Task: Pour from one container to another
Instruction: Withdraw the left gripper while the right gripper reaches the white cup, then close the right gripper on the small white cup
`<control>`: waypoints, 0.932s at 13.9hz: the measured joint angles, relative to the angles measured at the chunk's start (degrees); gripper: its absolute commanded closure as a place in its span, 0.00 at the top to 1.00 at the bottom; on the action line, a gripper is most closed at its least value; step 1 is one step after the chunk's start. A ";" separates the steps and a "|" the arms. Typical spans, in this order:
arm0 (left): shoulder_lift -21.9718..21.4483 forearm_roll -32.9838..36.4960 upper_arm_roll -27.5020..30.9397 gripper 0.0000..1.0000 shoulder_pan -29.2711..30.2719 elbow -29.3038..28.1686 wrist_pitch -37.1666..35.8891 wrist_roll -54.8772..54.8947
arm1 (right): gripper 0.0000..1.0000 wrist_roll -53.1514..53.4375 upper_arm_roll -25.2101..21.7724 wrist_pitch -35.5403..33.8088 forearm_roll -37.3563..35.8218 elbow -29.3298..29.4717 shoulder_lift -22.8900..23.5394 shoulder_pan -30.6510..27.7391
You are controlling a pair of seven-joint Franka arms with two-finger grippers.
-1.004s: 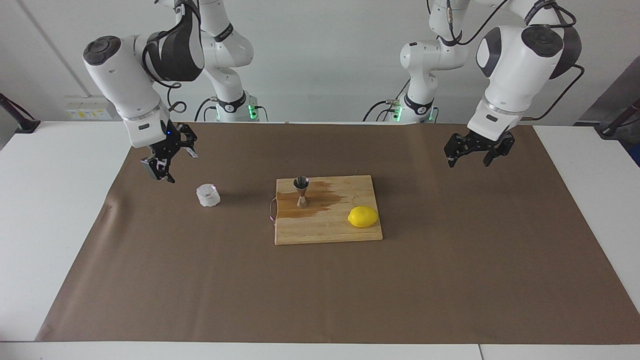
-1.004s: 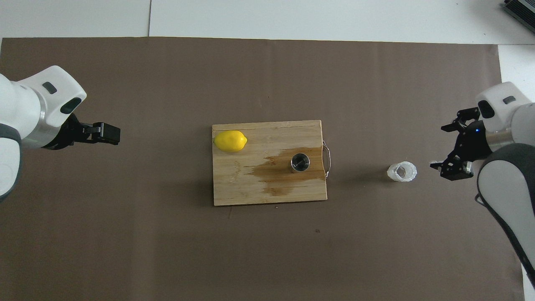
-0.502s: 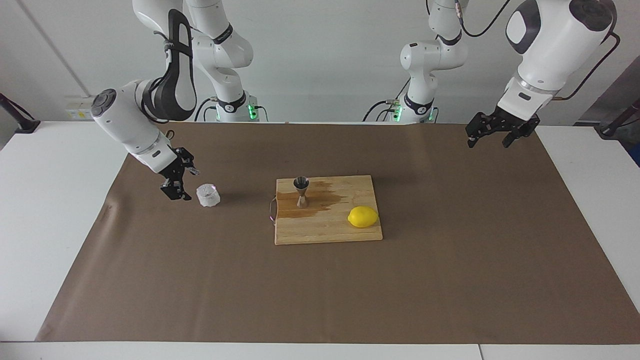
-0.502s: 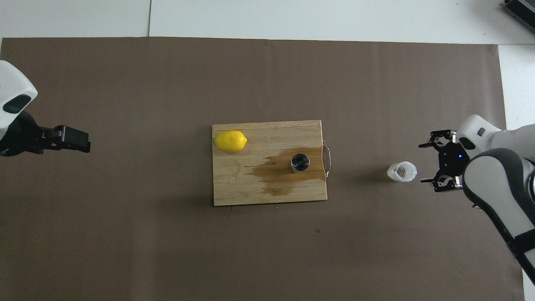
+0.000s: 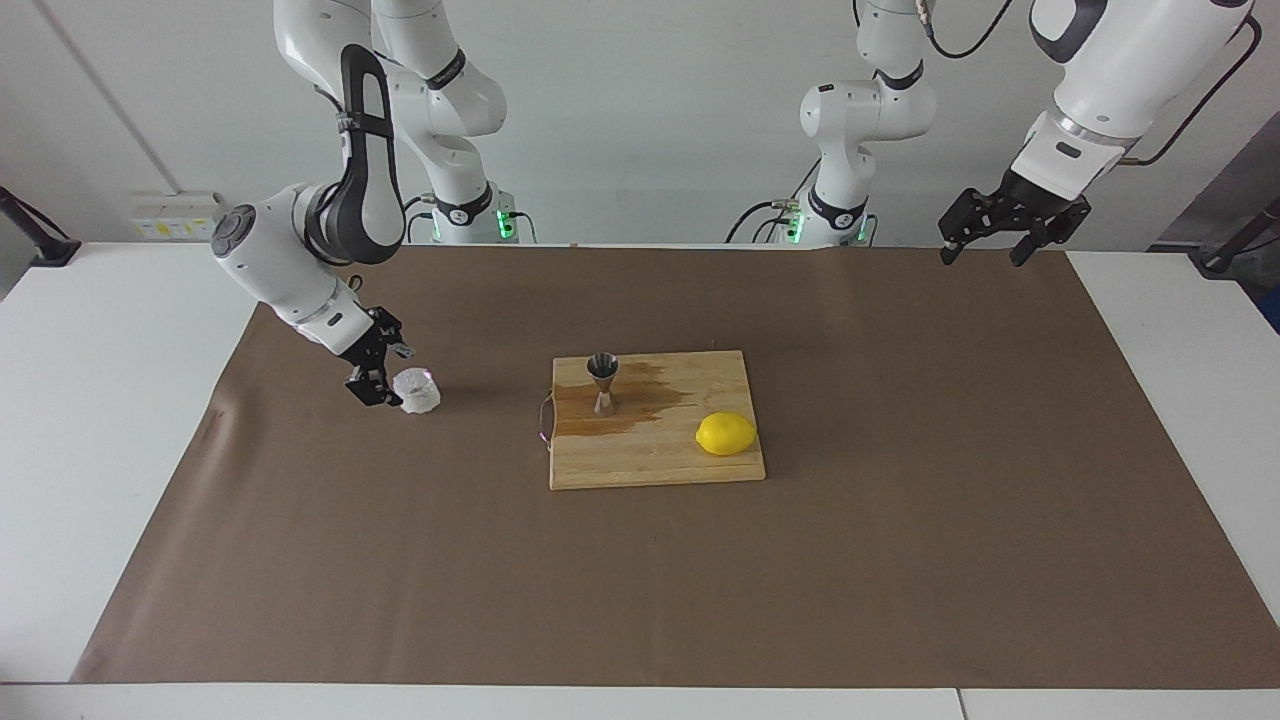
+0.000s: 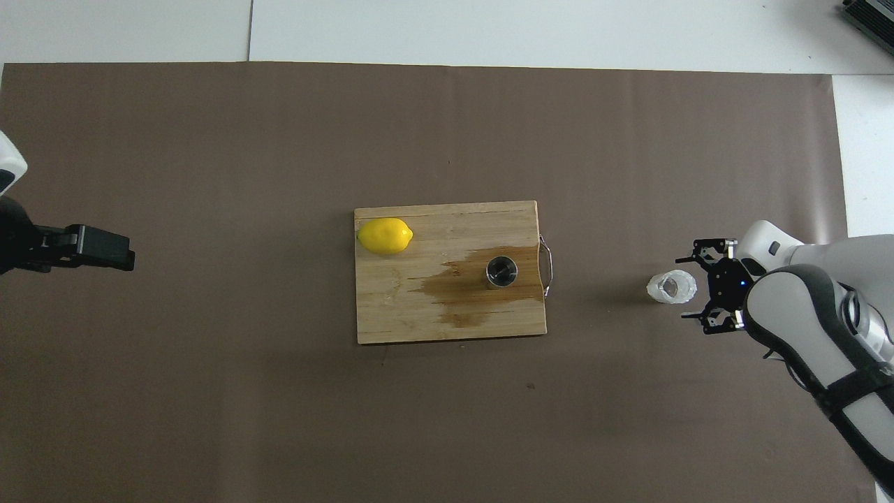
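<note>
Glass cup (image 5: 416, 390) sits upright on the brown mat (image 5: 900, 560), toward the right arm's end of the table and well apart from the wooden board (image 5: 650, 460). The right gripper (image 5: 385, 372) is low, just beside the cup on the side away from the board, its fingers spread wide with the opening turned toward the cup; in the overhead view the two fingertips flank the cup's edge without closing on it. I judge the cup is not yet held.

What the next move turns on is simple: the cup lies straight ahead of the open fingers, in the direction of the board, so a short push along that line should bring the fingers around its wall. The cup is squat and round, so any side grip should serve, though the bumpy glass may slip.

The steel jigger (image 5: 603, 383) stands upright on the board, near the board's handle end, on a dark wet stain (image 5: 650, 400). A lemon (image 5: 726, 434) lies at the board's other end.

The left gripper (image 5: 1010, 225) waits high over the mat's edge at its own end, fingers spread, holding nothing. The right arm is plainly the nearer to the cup.
</note>
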 measured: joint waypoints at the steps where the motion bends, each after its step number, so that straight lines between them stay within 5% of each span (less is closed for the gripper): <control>1: 0.01 0.55 -0.85 1.00 0.38 -0.01 0.00 0.00 | 1.00 -1.20 0.00 0.73 0.92 -0.04 0.81 0.10; 6: 0.00 0.70 -1.12 1.00 0.96 -0.04 0.29 -0.02 | 1.00 -2.36 0.07 2.50 1.77 -0.04 4.39 0.68; 10: 0.00 0.66 -1.16 1.00 1.10 -0.04 0.74 -0.04 | 0.09 -3.27 0.06 2.50 3.49 0.05 4.80 0.62; 11: 0.00 0.63 -1.38 1.00 1.08 -0.04 0.73 -0.04 | 0.00 -3.27 0.03 2.40 3.50 0.20 4.59 0.55; 13: 0.00 0.61 -2.25 1.00 0.93 -0.07 0.61 -0.09 | 0.00 -3.27 0.02 2.38 3.72 0.54 4.48 0.48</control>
